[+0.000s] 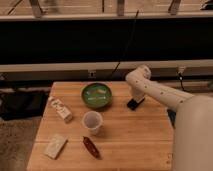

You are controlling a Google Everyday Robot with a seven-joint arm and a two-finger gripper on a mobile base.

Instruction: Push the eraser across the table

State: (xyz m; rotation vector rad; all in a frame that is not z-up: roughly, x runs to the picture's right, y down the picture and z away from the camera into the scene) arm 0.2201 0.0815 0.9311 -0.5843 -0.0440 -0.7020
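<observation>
Arm enters from the right, the white forearm slanting up and left to a rounded joint above the surface's (135, 145) far right part. From there the wrist drops straight down. Pincer (134, 104) is low over the wood, just right of the green bowl (96, 95); cannot tell whether it is apart or together. Bottle (61, 109), white with dark marks, lies near the left edge, well apart from the pincer. Clear cup (92, 122) at centre. Brown object (91, 147) and eraser, a pale flat block (55, 146), nearer the front.

The thick, rounded white arm (165, 95), speckled with dark dots, ends in a black claw (133, 104) over the table (140, 142).
</observation>
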